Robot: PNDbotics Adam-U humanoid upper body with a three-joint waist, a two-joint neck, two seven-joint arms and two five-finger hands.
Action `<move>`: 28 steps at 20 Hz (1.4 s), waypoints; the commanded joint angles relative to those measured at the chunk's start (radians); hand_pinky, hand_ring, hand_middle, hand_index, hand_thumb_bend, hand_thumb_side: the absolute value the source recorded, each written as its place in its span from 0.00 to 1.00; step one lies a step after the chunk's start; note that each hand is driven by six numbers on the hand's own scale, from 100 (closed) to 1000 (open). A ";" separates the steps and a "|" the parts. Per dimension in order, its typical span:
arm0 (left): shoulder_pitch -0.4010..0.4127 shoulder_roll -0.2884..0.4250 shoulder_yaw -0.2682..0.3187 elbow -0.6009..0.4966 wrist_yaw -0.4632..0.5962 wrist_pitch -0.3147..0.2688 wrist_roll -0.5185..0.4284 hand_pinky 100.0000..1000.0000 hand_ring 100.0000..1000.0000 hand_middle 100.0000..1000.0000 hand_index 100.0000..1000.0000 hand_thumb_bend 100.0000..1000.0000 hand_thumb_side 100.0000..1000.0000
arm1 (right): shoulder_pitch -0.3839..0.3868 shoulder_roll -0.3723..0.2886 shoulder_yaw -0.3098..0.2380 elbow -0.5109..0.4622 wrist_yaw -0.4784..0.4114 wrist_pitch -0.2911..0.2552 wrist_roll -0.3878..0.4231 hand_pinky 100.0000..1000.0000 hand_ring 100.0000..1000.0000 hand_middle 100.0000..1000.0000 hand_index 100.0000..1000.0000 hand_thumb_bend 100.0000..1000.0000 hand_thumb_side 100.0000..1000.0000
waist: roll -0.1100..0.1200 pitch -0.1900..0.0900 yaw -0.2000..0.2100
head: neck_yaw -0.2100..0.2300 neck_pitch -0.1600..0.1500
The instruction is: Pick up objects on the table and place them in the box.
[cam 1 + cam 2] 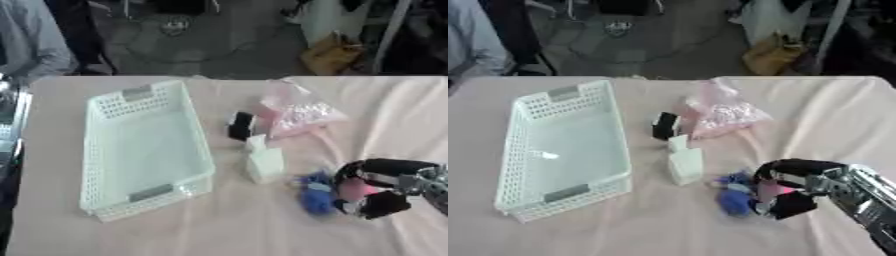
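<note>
- Right hand (785, 192) is coming in from 4 o'clock, sitting low on the pink cloth (219, 235) at the table's right side.
- Its fingers are curling round something pink; the blue item (315, 196) is lying just at the hand's 9 o'clock, touching or nearly touching the fingertips. Cannot tell whether pink and blue are one thing or two.
- Whether the fingers are actually pinching the pink bit or only cupping it is not showing clearly.
- White block (264, 164) is standing at the hand's 10 o'clock, near the blue item but apart from it.
- A smaller white piece (255, 143) is sitting just at 12 o'clock of the block, touching or almost touching.
- Black item (241, 125) is lying at 11 o'clock of the small white piece, beside the bag.
- Pink clear bag (297, 109) is lying at the hand's 11 o'clock, well apart, towards the table's far edge, with a pink strap trailing down towards the hand.
- Box (103, 150), a white perforated basket, is sitting at the hand's 9 o'clock, well apart, long side running near to far, slightly skewed; nothing is showing inside.
- All loose items are lying between box and hand, outside the box.
- Left hand is not showing in either view.
</note>
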 commanded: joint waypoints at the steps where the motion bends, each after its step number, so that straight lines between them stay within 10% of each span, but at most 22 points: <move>1: -0.013 0.026 0.004 -0.013 0.000 0.003 0.003 0.81 0.95 0.91 0.94 0.00 0.96 | -0.006 -0.023 -0.023 0.025 0.010 -0.018 0.001 0.86 0.90 0.89 0.85 0.25 0.55 | 0.010 -0.022 0.003 | -0.002 -0.008; 7: -0.014 0.025 0.004 -0.013 0.001 0.004 0.005 0.81 0.95 0.90 0.94 0.00 0.96 | 0.006 -0.020 -0.030 0.058 0.031 -0.057 -0.004 0.77 0.82 0.86 0.83 0.21 0.44 | 0.014 -0.019 0.000 | -0.003 -0.006; 13: -0.016 0.023 0.004 -0.013 0.001 0.004 0.006 0.81 0.95 0.90 0.94 0.00 0.96 | 0.023 -0.018 -0.038 0.074 0.087 -0.083 -0.042 0.56 0.51 0.73 0.77 0.15 0.26 | 0.024 -0.017 -0.001 | -0.007 -0.004; 28: -0.020 0.020 0.007 -0.013 0.000 0.006 0.014 0.81 0.95 0.88 0.92 0.00 0.95 | 0.051 -0.001 -0.053 0.144 0.132 -0.154 -0.151 0.33 0.36 0.55 0.69 0.16 0.21 | 0.036 -0.013 0.003 | -0.003 -0.005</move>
